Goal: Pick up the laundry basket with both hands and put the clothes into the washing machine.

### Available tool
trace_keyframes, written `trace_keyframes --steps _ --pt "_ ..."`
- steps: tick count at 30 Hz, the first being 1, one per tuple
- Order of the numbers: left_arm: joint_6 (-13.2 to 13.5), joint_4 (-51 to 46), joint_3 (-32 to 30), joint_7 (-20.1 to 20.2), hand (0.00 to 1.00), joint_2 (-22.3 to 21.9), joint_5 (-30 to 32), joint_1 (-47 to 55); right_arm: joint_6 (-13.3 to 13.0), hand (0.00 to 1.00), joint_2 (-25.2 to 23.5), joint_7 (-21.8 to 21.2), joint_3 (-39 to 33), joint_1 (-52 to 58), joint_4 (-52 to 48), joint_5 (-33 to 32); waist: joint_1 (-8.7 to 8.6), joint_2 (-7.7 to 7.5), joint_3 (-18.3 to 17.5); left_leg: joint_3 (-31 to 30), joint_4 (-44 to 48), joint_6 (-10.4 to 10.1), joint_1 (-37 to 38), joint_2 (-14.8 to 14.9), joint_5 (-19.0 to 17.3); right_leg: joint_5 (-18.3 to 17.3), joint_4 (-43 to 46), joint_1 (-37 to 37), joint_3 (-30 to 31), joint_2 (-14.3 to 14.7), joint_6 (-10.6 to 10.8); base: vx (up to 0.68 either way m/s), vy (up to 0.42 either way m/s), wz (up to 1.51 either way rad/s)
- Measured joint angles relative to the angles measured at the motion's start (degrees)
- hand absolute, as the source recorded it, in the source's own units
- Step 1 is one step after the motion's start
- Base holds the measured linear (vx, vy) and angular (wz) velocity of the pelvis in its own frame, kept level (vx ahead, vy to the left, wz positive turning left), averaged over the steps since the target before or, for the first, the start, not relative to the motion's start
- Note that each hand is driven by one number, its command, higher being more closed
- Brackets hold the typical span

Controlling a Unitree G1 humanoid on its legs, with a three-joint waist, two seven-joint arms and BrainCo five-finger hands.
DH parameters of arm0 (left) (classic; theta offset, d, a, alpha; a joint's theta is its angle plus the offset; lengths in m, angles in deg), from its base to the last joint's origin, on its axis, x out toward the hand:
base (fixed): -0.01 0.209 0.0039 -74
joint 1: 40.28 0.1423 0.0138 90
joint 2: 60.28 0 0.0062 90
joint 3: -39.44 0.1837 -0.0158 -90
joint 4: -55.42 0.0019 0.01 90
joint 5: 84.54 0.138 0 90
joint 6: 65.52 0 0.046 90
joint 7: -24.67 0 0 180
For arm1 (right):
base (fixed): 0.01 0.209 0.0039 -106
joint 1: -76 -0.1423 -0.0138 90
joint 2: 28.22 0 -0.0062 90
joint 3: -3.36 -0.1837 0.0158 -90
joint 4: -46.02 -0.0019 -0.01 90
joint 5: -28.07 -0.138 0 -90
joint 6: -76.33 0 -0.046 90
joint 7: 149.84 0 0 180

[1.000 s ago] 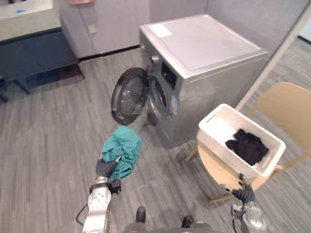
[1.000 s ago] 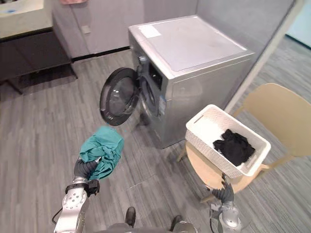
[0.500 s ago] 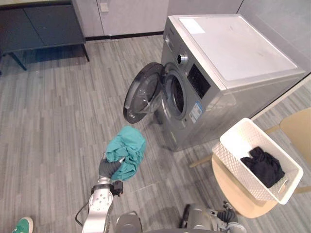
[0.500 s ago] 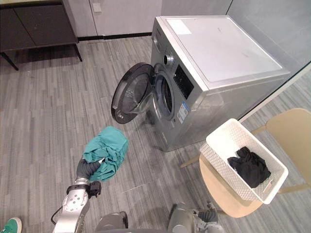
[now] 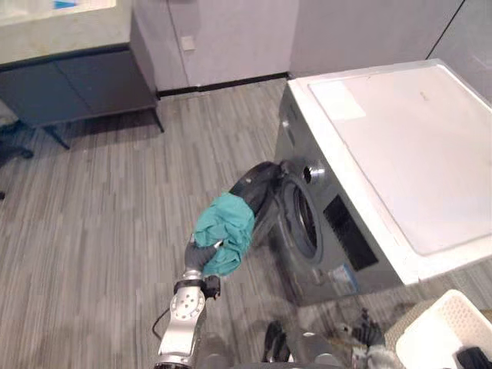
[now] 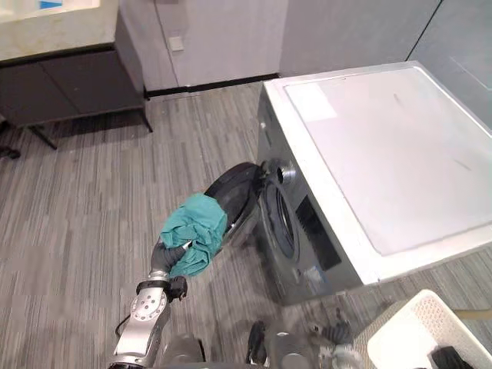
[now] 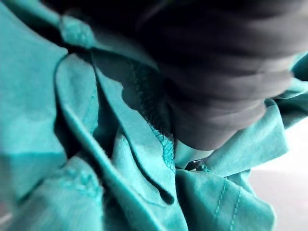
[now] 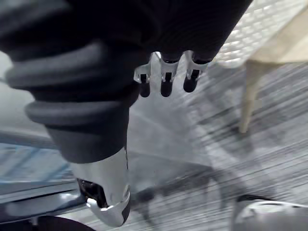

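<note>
The left hand point(image 5: 200, 258) grips a bunched teal cloth point(image 5: 224, 229) beside the open round door point(image 5: 260, 190) of the silver front-loading washing machine point(image 5: 400, 177); the right hand point(image 8: 165, 79) hangs loose-fingered, empty

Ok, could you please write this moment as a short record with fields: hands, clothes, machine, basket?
Left hand: raised in front of the machine, teal cloth bunched over it
Right hand: low, open, holds nothing
Washing machine: door open
Basket: white, at lower right, black cloth inside
</note>
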Motion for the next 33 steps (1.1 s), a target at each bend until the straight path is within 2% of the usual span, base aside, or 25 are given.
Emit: trace_keyframes --steps 1,2,3,4,5,8,9,10,11,14,16,20,21,22,23,24,25,26,27,28,29,30,31,32,33 --pt "-0.03 0.79 0.07 -0.03 1.0 0.06 0.02 -0.66 0.28 0.0 -0.05 0.32 -0.18 0.47 -0.05 0.1 -0.51 -0.27 -0.33 -3.79 -9.19 -0.75 -0.5 -3.01 0.74 -1.31 0.88 0.46 2.4 -0.77 2.41 0.51 0.326 -1.03" --pt "-0.1 1.31 0.34 -0.07 1.0 -0.01 0.06 -1.14 0.35 0.0 0.0 0.81 -0.28 0.67 -0.04 0.15 -0.47 -0.25 -0.35 -6.19 -14.58 -1.71 -0.05 -4.57 2.16 -2.28 2.0 0.24 3.67 -1.04 4.1 0.5 0.393 -1.11" --pt "-0.2 2.04 0.59 -0.22 1.0 -0.38 0.11 -1.48 0.57 0.0 0.32 1.2 -1.23 1.09 -0.04 0.16 0.05 0.83 -0.93 -10.24 -23.87 -1.52 2.35 -5.6 11.28 -4.14 3.93 0.18 6.5 -0.34 6.99 0.4 0.344 -1.1" --pt "-0.22 2.66 0.65 -0.23 1.0 0.2 0.1 -1.06 0.8 0.0 0.04 1.24 -1.54 0.97 0.85 0.18 0.15 -0.46 -1.18 -10.05 -22.39 -4.8 3.12 -5.46 10.67 -5.08 5.01 0.28 8.32 -0.41 8.01 0.37 0.295 -1.29" --pt "-0.96 5.02 0.2 -0.28 1.0 2.26 0.05 -1.23 0.95 0.0 -0.93 1.06 -1.29 1.59 0.37 0.17 -0.83 -2.01 -2.01 -8.69 -20.93 -3.13 4.36 -5.69 9.66 -4.34 6.56 -0.29 10.83 -1.4 8.83 0.29 0.228 -1.17" --pt "-1.52 7.41 -2.17 -0.67 1.0 3.1 -0.01 -0.38 0.73 0.0 -1.36 0.89 -0.48 1.96 0.34 0.16 -1.03 -2.05 -3.08 -3.35 -20.07 -2.18 9.06 -4.13 7.42 -3.37 3.36 -0.86 15.6 -1.96 9.68 0.15 0.188 -1.17" --pt "-1.41 8.29 -2.42 -0.96 1.0 3.83 -0.01 -0.73 0.17 0.0 -1.34 0.82 -0.08 1.64 0.41 0.17 -1.13 -2.49 -3.7 -0.94 -19.67 -2.16 10.31 -4.21 6.27 0.18 0.48 -0.96 17.98 -1.92 10.18 0.03 0.146 -1.05" --pt "-1.21 9.62 -2.44 -1.08 1.0 4.36 0.0 -1.03 -0.25 0.0 -1.17 0.72 -0.07 1.35 0.76 0.19 -1.25 -2.49 -4.0 -0.29 -19.76 -2.44 11.25 -4.19 5.43 -0.08 0.35 -0.71 18.44 -1.89 10.32 -0.01 0.108 -0.85" --pt "-1.18 12.69 -3.13 -1.17 1.0 4.79 0.0 -1.3 -0.68 0.0 -1.04 0.19 -0.11 0.63 1.85 0.27 -1.83 -1.63 -5.63 1.25 -20.45 -2.7 11.89 -3.83 4.72 -0.05 -0.67 -1.01 20.36 -1.9 10.34 -0.01 0.073 -0.82" --pt "-1.25 17.83 -4.75 -1.28 1.0 5.98 0.14 -1.77 -1.45 0.0 -0.62 -0.69 -0.1 -2.04 6.3 0.79 -2.07 -0.88 -6.71 3.31 -23.75 -2.83 13.65 -4.41 4.67 -0.01 -2.43 -2.15 24.22 -2.13 10.36 -0.06 0.028 -0.76" --pt "-1.69 21.24 -5.09 -1.19 1.0 6.23 0.75 -1.71 -1.44 0.0 1.07 -1.38 -0.19 -3.07 10.1 0.96 -3.05 0.12 -6.73 4.2 -26.97 -3.92 14.69 -4.77 5.42 1.06 -2.69 -3.35 26.35 -1.96 10.81 -0.09 0.007 -0.52" --pt "-1.93 22.97 -5.61 -1.2 1.0 6.91 1.42 -1.56 -1.4 0.0 2.43 -1.37 -0.24 -4.05 11.91 1.09 -3.05 0.13 -6.55 7.81 -29.28 -4.13 15.56 -4.77 6.31 3.71 -4.1 -5.68 29.71 -1.59 11.97 -0.11 0.011 -0.6" --pt "-1.91 22.88 -6.1 -1.25 1.0 7.03 1.54 -1.37 -1.39 0.0 2.67 -1.36 -0.12 -5.69 11.92 1.13 -2.58 0.48 -6.35 9.29 -29.63 -3.84 15.36 -4.39 6.3 5.67 -4.46 -7.77 26.81 -1.88 12.55 -0.19 -0.004 -0.93" --pt "-1.92 22.5 -6.4 -1.22 1.0 7.38 1.64 -0.77 -1.44 0.0 2.82 -1.32 -0.04 -7.19 11.95 1.15 -2.73 0.49 -6.23 11.66 -29.91 -2.67 14.83 -4.07 6.21 5.61 -4.63 -9.47 18.23 -4.55 9.72 -0.16 -0.01 -0.86" --pt "-1.95 22.5 -6.4 -1.16 1.0 7.26 1.65 -0.67 -1.44 0.0 3.11 -1.3 -0.03 -7.66 12.06 1.15 -2.99 0.72 -6.02 12.5 -30.0 -2.35 14.82 -4.12 6.31 5.1 -3.31 -10.28 12.18 -6.54 8.59 -0.18 -0.012 -0.63" --pt "-1.96 22.46 -6.75 -1.15 1.0 7.02 1.66 -0.24 -1.41 0.0 3.56 -1.29 0.25 -8.21 12.82 1.16 -2.82 1.62 -5.38 14.22 -30.11 -2.26 15.02 -3.97 6.37 3.81 1.87 -11.94 0.23 -11.12 6.54 -0.11 -0.005 -0.38" --pt "-1.97 22.45 -7.13 -1.17 1.0 6.95 1.67 0.18 -1.41 0.0 3.62 -1.31 0.44 -8.34 13.31 1.16 -2.72 1.56 -5.39 14.69 -30.09 -2.43 15.52 -3.94 6.16 3.48 3.87 -11.74 -4.1 -12.55 6.12 -0.12 -0.042 -0.5" --pt "-1.99 22.35 -8.12 -1.2 1.0 6.91 1.69 0.92 -1.41 0.0 3.68 -1.31 0.98 -8.54 13.88 1.16 -2.21 1.3 -5.37 15.18 -29.92 -3.6 16.56 -4.08 5.37 2.63 2.93 -10.08 -7.48 -13.15 8.12 -0.06 -0.053 -0.51" --pt "-1.99 22.23 -8.62 -1.24 1.0 6.66 1.69 1.51 -1.46 0.0 4.09 -1.29 1.13 -9.05 13.97 1.2 -1.79 1.66 -5.49 14.91 -29.18 -4.45 16.75 -3.45 4.53 3.63 0.18 -9.37 -6.65 -11.48 9.69 -0.03 -0.048 -0.52" --pt "-1.95 22.11 -8.63 -1.21 1.0 6.67 1.68 1.89 -1.51 0.0 4.39 -1.28 1.3 -9.3 13.97 1.2 -1.73 2.13 -5.43 14.41 -28.58 -4.59 16.16 -2.96 3.96 3.73 -0.89 -9.28 -6.24 -10.54 9.55 -0.01 -0.041 -0.5" --pt "-1.95 22.11 -8.74 -1.16 1.0 6.64 1.68 2.17 -1.58 0.0 5.14 -1.28 1.85 -10.0 13.97 1.19 -1.37 3.66 -5.08 13.99 -26.6 -5.14 14.87 -1.22 2.95 3.97 -2.14 -9.42 -5.82 -8.79 9.18 0.07 -0.075 -0.41" --pt "-1.95 21.92 -9.15 -1.24 1.0 6.5 1.6 2.12 -1.58 0.0 5.85 -1.19 2.57 -10.79 13.83 1.07 -1.02 4.25 -3.62 13.12 -22.88 -6.1 13.59 0.67 2.64 4.12 -1.47 -9.94 -5.38 -8.04 8.98 0.09 -0.069 -0.34" --pt "-1.96 21.92 -9.25 -1.29 1.0 6.5 1.56 1.83 -1.58 0.0 6.04 -1.11 2.75 -11.1 13.61 1.01 -0.95 4.57 -2.37 12.09 -20.35 -5.74 13.12 1.4 2.87 4.15 -0.59 -9.96 -5.1 -7.6 8.97 0.06 -0.05 -0.22" --pt "-2.01 21.91 -9.32 -1.39 1.0 6.54 1.24 1.39 -1.55 0.0 6.06 -0.96 2.9 -11.74 13.58 0.82 -1.09 4.77 -0.47 7.44 -14.6 -5.8 10.97 2.09 3.07 4.19 1.18 -10.15 -4.73 -7.13 8.91 0.0 -0.043 -0.26" --pt "-2.02 21.88 -9.3 -1.55 1.0 6.13 0.78 1.66 -1.56 0.0 6.08 -0.36 3.08 -11.82 13.34 0.55 -0.78 4.23 -0.42 2.3 -10.88 -5.45 8.29 1.6 3.69 4.09 2.36 -10.97 -3.89 -6.87 8.86 0.02 -0.047 -0.33"
